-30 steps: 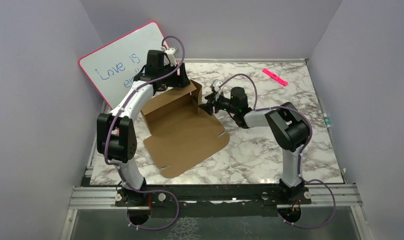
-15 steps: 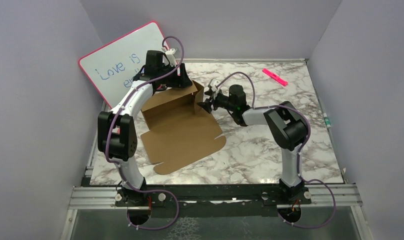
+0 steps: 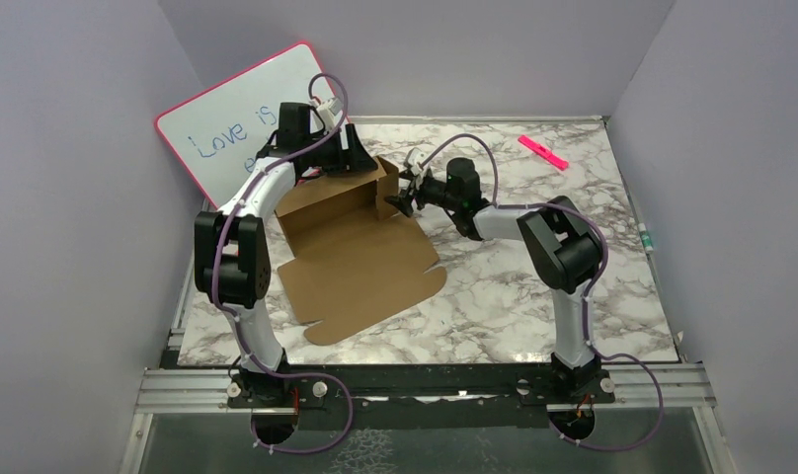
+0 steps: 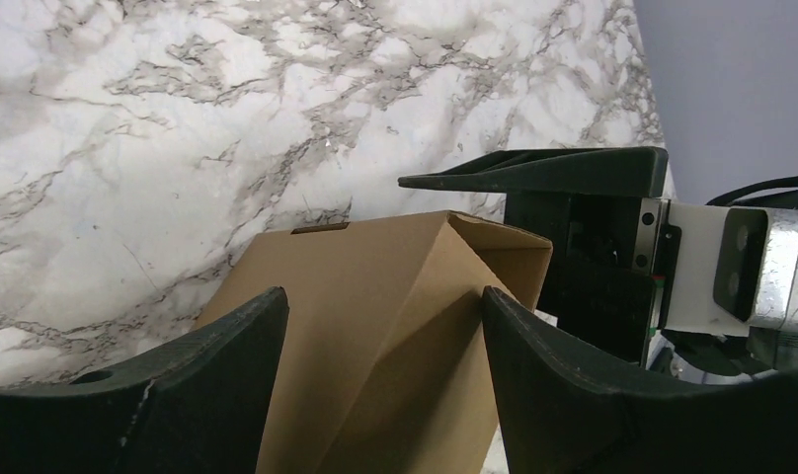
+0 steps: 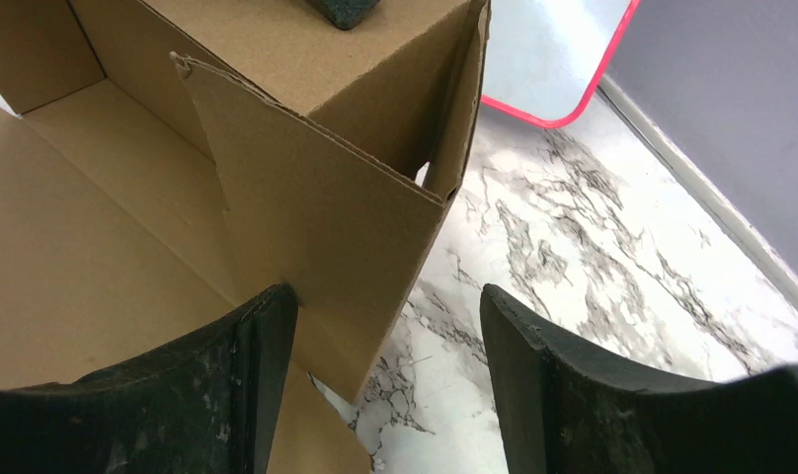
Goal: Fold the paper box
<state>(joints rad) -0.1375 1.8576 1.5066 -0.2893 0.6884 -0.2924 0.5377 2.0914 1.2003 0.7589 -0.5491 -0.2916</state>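
Both partly open, the left gripper (image 4: 380, 296) straddles the paper box (image 3: 360, 262) at its back wall (image 4: 365, 296); the right gripper (image 5: 387, 296), around the side flap (image 5: 316, 197), should push it squarely inward.

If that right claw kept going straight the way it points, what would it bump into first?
Probably the paper box: its upright side flap stands between the open fingers of the right gripper.

White left arm (image 3: 260, 193) and right arm (image 3: 573, 326), black joints, looping purple cables (image 3: 662, 400), seemingly scuffed black fingers (image 5: 178, 395)
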